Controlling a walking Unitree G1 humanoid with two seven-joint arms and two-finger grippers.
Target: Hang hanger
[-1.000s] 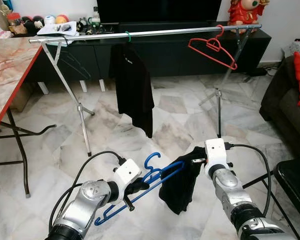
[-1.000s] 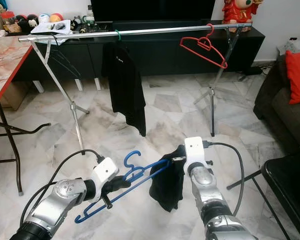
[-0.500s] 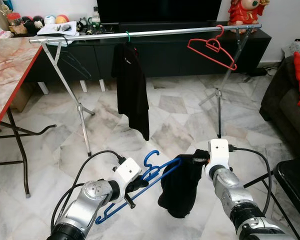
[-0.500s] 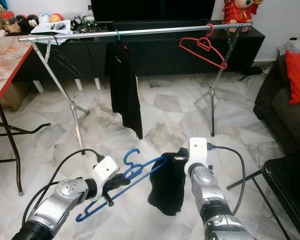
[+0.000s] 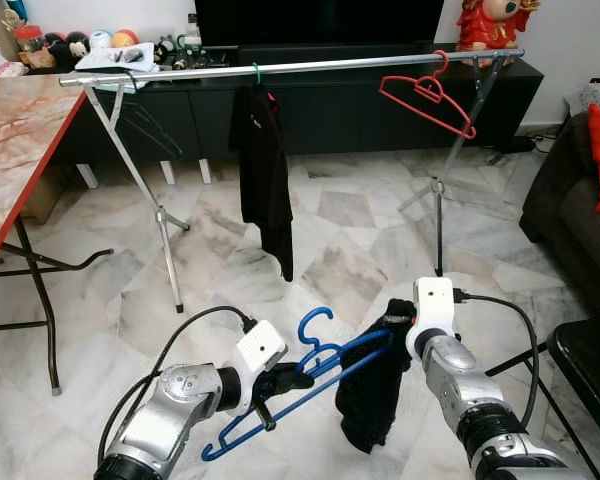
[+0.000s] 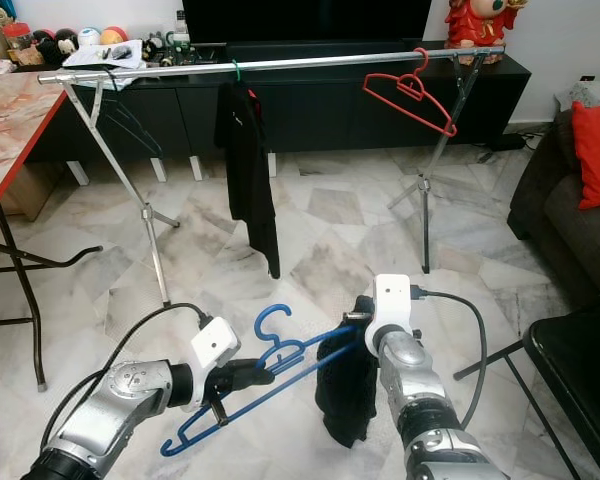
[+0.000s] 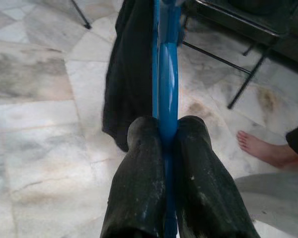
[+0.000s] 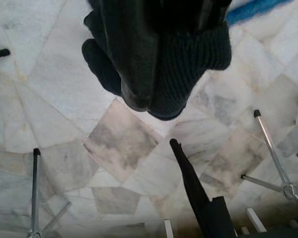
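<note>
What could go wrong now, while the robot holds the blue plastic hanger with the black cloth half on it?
1. The black garment hangs bunched at one end of the blue plastic hanger; it might slide off onto the marble floor.
2. The left gripper pinches the hanger by a thin bar, so the hanger could twist.
3. The right gripper holds the garment by a small fold, which may slip free.
</note>
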